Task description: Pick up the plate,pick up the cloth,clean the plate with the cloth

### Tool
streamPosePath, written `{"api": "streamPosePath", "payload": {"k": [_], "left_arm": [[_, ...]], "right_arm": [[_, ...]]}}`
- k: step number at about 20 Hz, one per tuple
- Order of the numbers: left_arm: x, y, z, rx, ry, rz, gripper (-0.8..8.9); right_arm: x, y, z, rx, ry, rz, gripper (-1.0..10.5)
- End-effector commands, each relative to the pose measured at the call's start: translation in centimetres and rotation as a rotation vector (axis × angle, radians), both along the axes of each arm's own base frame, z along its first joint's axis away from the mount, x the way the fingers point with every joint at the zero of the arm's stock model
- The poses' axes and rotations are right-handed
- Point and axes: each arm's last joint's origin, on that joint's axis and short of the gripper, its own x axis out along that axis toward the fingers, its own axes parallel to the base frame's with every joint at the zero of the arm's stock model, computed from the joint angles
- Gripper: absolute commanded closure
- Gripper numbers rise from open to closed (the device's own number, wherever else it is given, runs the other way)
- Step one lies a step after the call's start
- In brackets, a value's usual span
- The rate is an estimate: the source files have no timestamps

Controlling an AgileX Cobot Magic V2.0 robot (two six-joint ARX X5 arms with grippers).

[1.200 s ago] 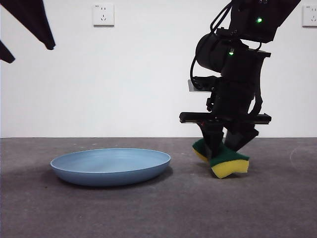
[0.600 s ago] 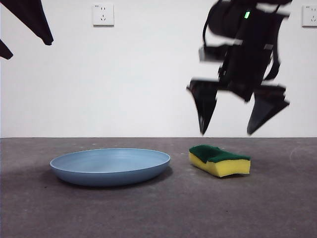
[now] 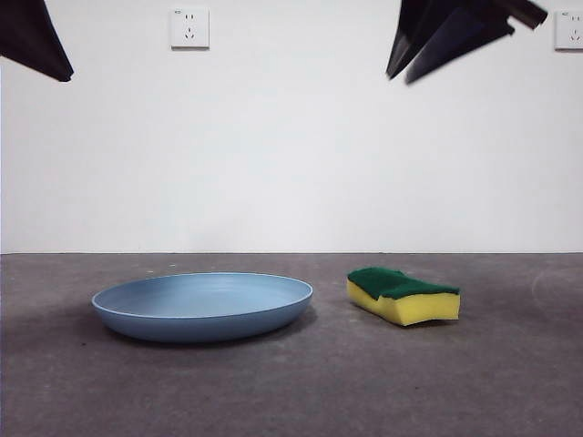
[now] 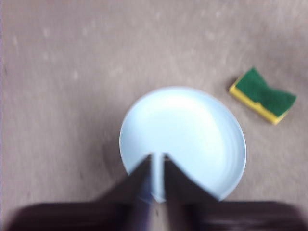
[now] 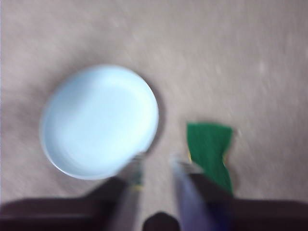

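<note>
The light-blue plate (image 3: 202, 305) lies flat on the dark table, left of centre. To its right, apart from it, the cloth (image 3: 404, 296), a yellow sponge with a green top, rests on the table. High above the cloth, my right gripper (image 3: 401, 76) is at the top edge; its wrist view is blurred but shows the right gripper (image 5: 156, 163) open and holding nothing, over the plate (image 5: 98, 120) and the cloth (image 5: 211, 147). My left gripper (image 4: 158, 156) hangs far above the plate (image 4: 183, 139) with its jaws almost touching. The cloth (image 4: 262, 95) lies off to one side.
A white wall with two sockets (image 3: 189, 26) closes the back of the table. The left arm (image 3: 35, 38) shows only as a black tip in the front view's top-left corner. Bare grey tabletop (image 3: 291, 391) lies in front of the plate and cloth.
The right gripper opened, let go of the cloth and rose to the top of the view. The cloth dropped from tilted to flat on the table. The left arm tip rose slightly.
</note>
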Motion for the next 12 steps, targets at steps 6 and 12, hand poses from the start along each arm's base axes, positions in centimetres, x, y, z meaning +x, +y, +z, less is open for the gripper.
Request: {"api": "streamPosePath", "payload": {"k": [6, 12], "left_arm": [[-3.0, 1.0, -5.6, -0.110, -0.193, 0.020, 8.21], [-4.0, 1.4, -8.6, -0.196, -0.170, 0.059, 8.17]], "right_arm": [[-4.8, -2.7, -6.7, 0.079, -0.123, 0.007, 9.6], [-6.6, -4.0, -8.3, 0.093, -0.137, 0.002, 9.5]]}}
